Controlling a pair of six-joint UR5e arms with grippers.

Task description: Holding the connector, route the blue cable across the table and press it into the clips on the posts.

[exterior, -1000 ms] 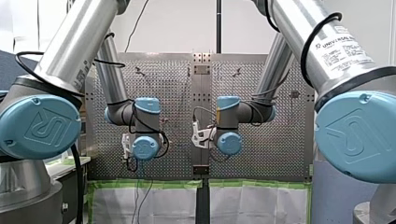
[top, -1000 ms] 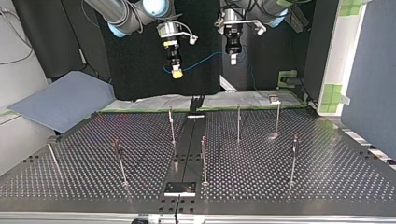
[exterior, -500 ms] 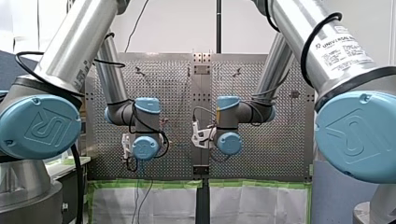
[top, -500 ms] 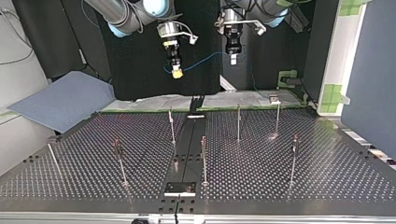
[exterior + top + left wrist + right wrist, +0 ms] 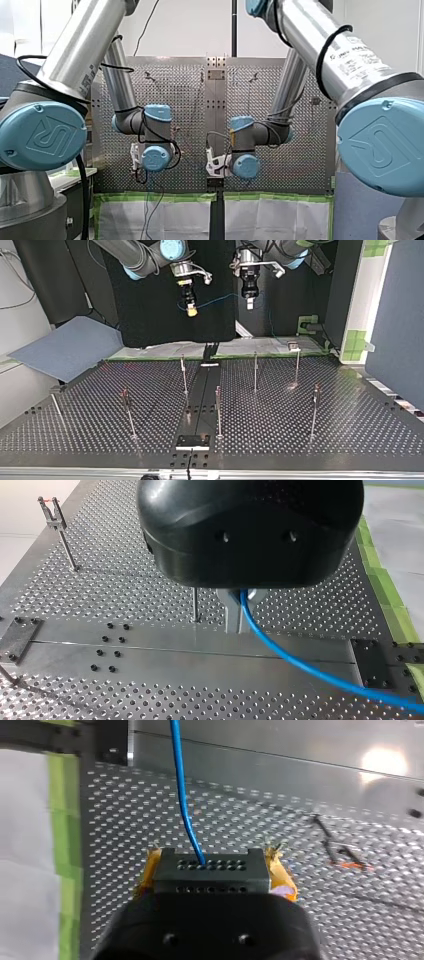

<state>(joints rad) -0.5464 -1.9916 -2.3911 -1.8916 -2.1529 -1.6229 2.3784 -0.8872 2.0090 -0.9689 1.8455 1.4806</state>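
Note:
In the right wrist view my right gripper (image 5: 212, 862) is shut on a black perforated connector (image 5: 220, 879), its yellow pads (image 5: 281, 870) on both sides. The blue cable (image 5: 181, 785) leaves the connector's face and runs ahead over the table. In the left wrist view my left gripper (image 5: 239, 622) pinches the blue cable (image 5: 285, 655) between its metal fingers (image 5: 229, 611). The top view shows both high above the near table edge: my right gripper (image 5: 191, 310) at the left, my left gripper (image 5: 249, 303) at the right, with the cable (image 5: 215, 300) sagging between them.
Several thin posts with clips stand on the perforated table (image 5: 350, 430), among them post (image 5: 183, 372), post (image 5: 255, 371) and post (image 5: 218, 410). A dark plate (image 5: 192, 442) sits at the middle rail's end. Green tape edges the table (image 5: 160, 197).
My right arm has moved: in the top view its gripper has shifted up and towards my left gripper, and the cable between them hangs shorter. My left arm has stayed still.

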